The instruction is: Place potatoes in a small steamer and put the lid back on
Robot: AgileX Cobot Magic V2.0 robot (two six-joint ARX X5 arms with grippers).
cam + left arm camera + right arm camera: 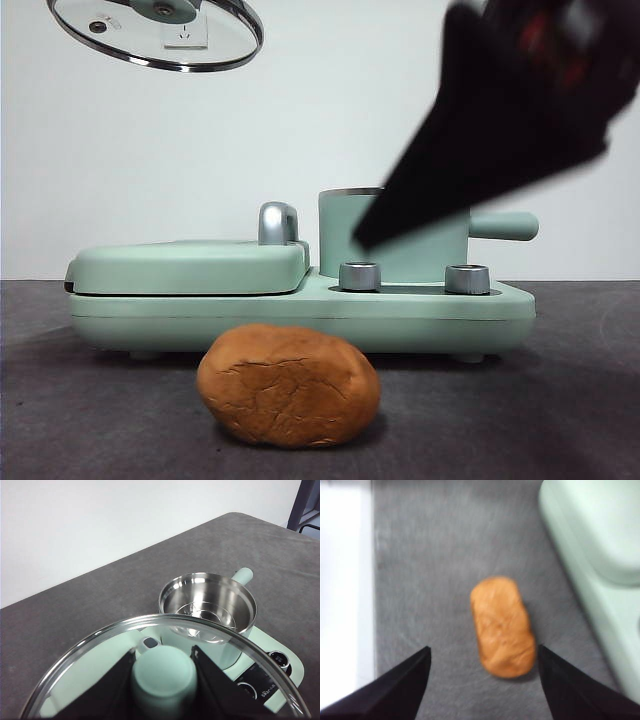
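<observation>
**Glass lid up high, potato down on the table**

Glass and steel make up the round lid [165, 670], and the left hand [163, 677] holds it up in the air. Its two black jaws pinch the small mint-green knob [163, 680] on top of the lid. In the front view the lid [157, 32] hangs tilted near the top corner, far above everything else.

Under the lid, in the left wrist view, the small steamer [207, 602] stands open. It is shiny steel inside and looks empty. Its stubby green handle [243, 575] sticks out to one side. The steamer [395, 245] sits on the back of a long mint-green cooker [300, 300]. Two round silver dials [360, 276] stand on the cooker in front of the steamer. Next to the steamer lies a flat green grill cover [190, 266] with a shiny chrome handle [277, 222].

The orange-brown potato [288, 385] lies on the dark grey table [80, 420], just in front of the cooker and not touching it. Its skin looks rough and cracked.

The right hand [484, 680] is above the potato [502, 626], with its jaws spread wide, one on each side. It is not touching the potato. In the front view this arm [500, 110] is a big dark blur in front of the steamer.
</observation>
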